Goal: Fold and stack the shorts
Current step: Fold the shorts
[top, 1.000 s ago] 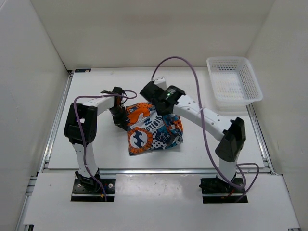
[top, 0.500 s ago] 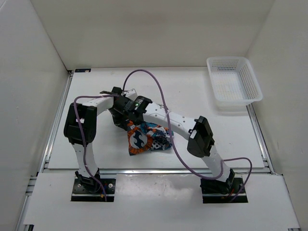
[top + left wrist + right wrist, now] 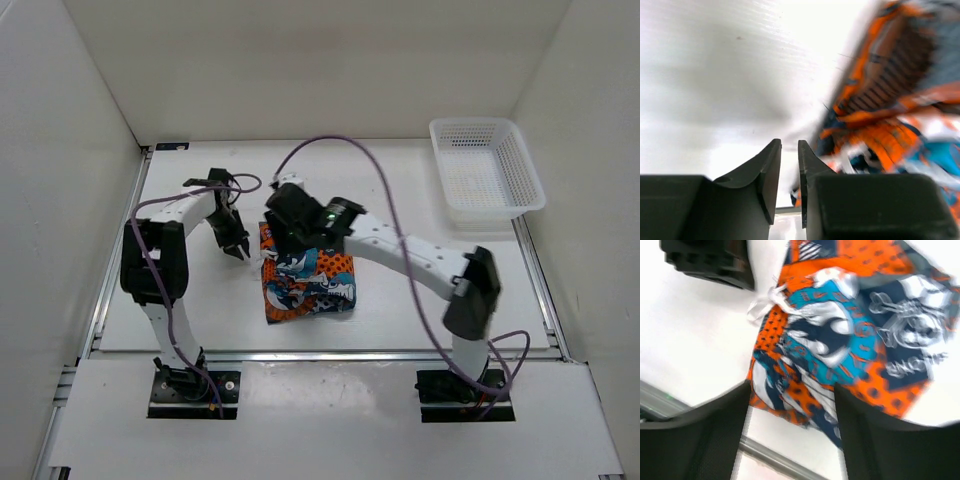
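Observation:
The shorts [image 3: 310, 282] lie folded into a small, roughly square bundle at the middle of the table, in a patchwork of orange, turquoise, navy and white. My right gripper [image 3: 284, 240] hovers over their far left corner, open and empty. In the right wrist view the shorts [image 3: 840, 330] lie below the gripper [image 3: 791, 386], with a white drawstring at their edge. My left gripper [image 3: 240, 250] is just left of the shorts and clear of them. In the left wrist view its jaws [image 3: 789, 145] are nearly shut with a thin slit, holding nothing, and the shorts [image 3: 890, 100] are to the right.
A white mesh basket [image 3: 485, 170] stands at the back right of the table. A metal rail [image 3: 320, 355] runs along the table's near edge, close to the shorts. The left gripper's black body [image 3: 710, 260] shows at the top left of the right wrist view.
The right arm has carried cloth leftward and then drawn back, leaving the shorts a narrower folded bundle. The left gripper has pulled away from the shorts to the left.

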`<state>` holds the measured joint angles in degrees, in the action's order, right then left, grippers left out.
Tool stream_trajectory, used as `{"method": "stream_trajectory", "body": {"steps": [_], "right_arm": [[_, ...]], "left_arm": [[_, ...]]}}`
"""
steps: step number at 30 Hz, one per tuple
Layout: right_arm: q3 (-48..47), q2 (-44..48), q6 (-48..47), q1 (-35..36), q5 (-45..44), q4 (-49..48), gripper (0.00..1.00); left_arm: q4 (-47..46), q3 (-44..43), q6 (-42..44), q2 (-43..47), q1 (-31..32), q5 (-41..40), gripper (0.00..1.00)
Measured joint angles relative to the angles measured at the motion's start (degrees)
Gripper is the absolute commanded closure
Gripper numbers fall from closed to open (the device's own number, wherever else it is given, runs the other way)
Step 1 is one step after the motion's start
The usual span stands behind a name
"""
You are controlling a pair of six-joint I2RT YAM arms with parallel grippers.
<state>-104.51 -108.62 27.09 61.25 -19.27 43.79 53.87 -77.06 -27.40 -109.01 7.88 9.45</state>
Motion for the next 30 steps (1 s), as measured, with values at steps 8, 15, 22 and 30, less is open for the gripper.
{"method": "stream_trajectory", "body": {"steps": [8,15,22,30], "right_arm": [[25.40,25.38,5.95,-10.36,-0.31,-5.40,0.49],[38.45,27.82,9.33,-13.68,0.33,-3.39,0.44],[39.06,31.87,10.14,-14.75,0.33,-3.34,0.53],[37.00,25.55,7.98,-14.38,5.20,-4.66,0.92]], "left_arm": [[2.84,-4.59,1.07,12.13,4.83,-1.36,0.70],[1.75,-3.15,0.57,9.31,13.99,1.31,0.33],[0.20,-2.21,-0.33,-1.22,15.02,-0.76,0.90],[0.79,-2.10,-0.33,-2.14,14.99,-4.63,0.90]]}}
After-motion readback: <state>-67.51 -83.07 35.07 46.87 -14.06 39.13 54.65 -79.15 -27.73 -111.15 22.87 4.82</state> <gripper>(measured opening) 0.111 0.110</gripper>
